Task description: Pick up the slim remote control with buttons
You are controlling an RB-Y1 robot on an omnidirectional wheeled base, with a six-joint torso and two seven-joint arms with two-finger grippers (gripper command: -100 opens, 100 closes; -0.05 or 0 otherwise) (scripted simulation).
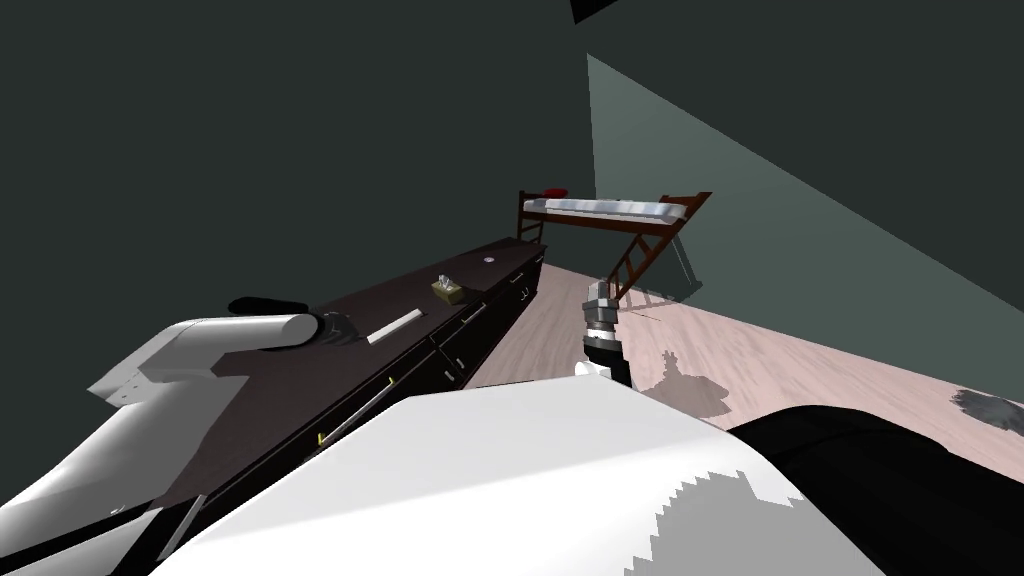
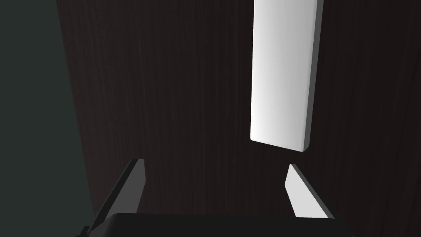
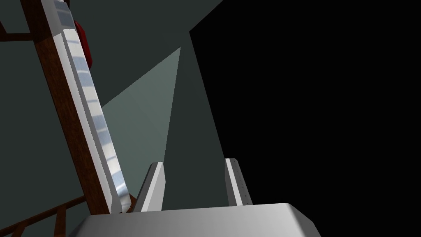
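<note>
The slim remote [image 1: 395,326] is a plain white slab lying flat on the long dark cabinet top [image 1: 300,370]. In the left wrist view the remote [image 2: 283,74] lies on the dark wood just beyond my left gripper [image 2: 216,181], off to the side of one fingertip [image 2: 297,181] and not between the fingers. That gripper is open and holds nothing. My left forearm [image 1: 250,335] reaches over the cabinet, its hand close to the remote's near end. My right gripper [image 1: 600,300] is raised over the floor; its fingers [image 3: 154,187] stand apart with nothing between them.
Farther along the cabinet top sit a small tissue box [image 1: 448,290] and a small pale disc [image 1: 489,260]. A wooden loft bed [image 1: 610,212] with a ladder stands at the far wall. Pale wood floor [image 1: 800,370] lies to the right, with a dark grey patch [image 1: 990,410].
</note>
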